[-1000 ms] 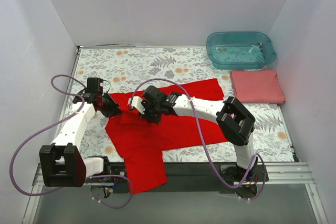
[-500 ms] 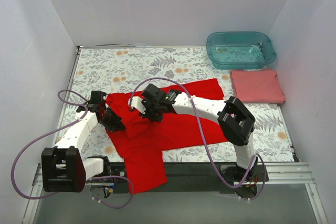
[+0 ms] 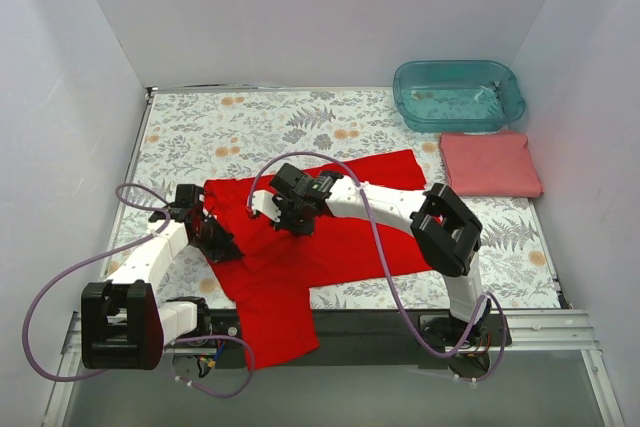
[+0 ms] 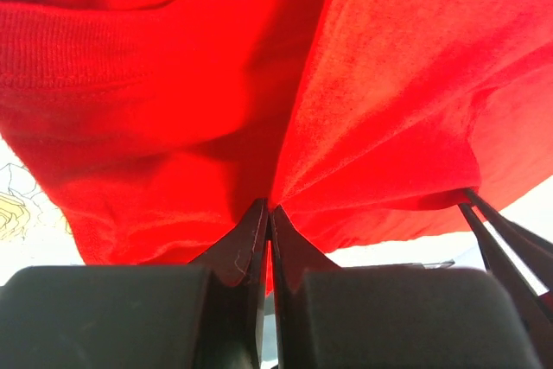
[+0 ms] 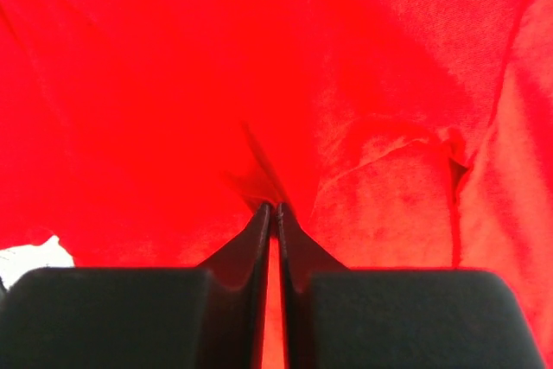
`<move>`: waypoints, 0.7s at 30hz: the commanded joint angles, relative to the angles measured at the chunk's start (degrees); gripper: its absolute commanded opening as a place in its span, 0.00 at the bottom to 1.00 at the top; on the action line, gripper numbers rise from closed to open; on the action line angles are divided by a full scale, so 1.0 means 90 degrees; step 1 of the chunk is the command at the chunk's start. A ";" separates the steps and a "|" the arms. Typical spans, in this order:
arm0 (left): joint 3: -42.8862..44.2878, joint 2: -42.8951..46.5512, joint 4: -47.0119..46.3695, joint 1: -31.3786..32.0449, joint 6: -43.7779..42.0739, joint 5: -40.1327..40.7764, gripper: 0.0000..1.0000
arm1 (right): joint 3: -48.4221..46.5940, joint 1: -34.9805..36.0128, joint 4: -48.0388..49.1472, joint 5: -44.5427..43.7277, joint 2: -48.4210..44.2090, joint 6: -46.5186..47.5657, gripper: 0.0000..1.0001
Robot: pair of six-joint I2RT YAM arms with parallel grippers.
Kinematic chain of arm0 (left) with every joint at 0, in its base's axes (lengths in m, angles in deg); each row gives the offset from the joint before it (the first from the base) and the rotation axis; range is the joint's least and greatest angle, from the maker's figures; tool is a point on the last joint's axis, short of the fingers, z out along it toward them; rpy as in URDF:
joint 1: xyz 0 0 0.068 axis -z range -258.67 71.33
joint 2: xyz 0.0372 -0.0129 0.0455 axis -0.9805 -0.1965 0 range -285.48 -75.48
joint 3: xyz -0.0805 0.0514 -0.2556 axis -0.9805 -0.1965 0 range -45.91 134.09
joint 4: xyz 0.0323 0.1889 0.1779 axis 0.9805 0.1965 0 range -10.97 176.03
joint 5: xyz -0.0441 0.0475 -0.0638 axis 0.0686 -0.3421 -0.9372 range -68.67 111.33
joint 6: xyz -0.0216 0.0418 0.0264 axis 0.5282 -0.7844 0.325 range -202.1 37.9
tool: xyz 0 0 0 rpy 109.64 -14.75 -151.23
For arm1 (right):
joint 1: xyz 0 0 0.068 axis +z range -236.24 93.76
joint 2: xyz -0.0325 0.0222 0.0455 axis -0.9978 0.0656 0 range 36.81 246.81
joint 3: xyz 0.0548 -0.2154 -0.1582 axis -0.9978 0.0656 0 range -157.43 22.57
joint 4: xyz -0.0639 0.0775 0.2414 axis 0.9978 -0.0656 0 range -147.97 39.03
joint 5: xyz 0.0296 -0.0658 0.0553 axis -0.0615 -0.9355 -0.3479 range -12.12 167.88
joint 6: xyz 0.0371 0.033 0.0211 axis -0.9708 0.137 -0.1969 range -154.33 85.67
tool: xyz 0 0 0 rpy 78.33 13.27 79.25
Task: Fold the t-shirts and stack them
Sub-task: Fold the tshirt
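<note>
Step in hand: folding the red t-shirt (image 3: 330, 247), spread centre-left with one end hanging over the near edge. The left gripper (image 4: 269, 211) and right gripper (image 5: 276, 207) each clamp a pinch of its cloth. Next: let go of both pinches. The folded pink t-shirt (image 3: 490, 164) lies at far right.

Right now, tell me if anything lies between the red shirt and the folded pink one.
Nothing visible. Only bare table separates the red shirt from the pink shirt to its right; the teal tub sits behind that, off the path.

Overhead camera looks down; wrist cameras hug red shirt (image 3: 300, 257).
</note>
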 commanded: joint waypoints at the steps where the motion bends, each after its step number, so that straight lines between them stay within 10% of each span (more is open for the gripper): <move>1: -0.0121 0.0311 0.0055 0.0007 0.0106 -0.0069 0.07 | -0.0292 -0.0007 -0.0258 0.0050 0.0175 0.0073 0.29; 10: 0.1109 0.0126 -0.0265 -0.0129 -0.0049 0.1853 0.51 | -0.0722 -0.1001 -0.0200 -0.0361 -0.0010 -0.0522 0.50; 21: 0.2252 -0.2275 -0.2181 -0.0775 -0.0118 0.2481 0.53 | -0.0020 -0.4244 0.1118 0.0265 -0.0439 -0.2583 0.45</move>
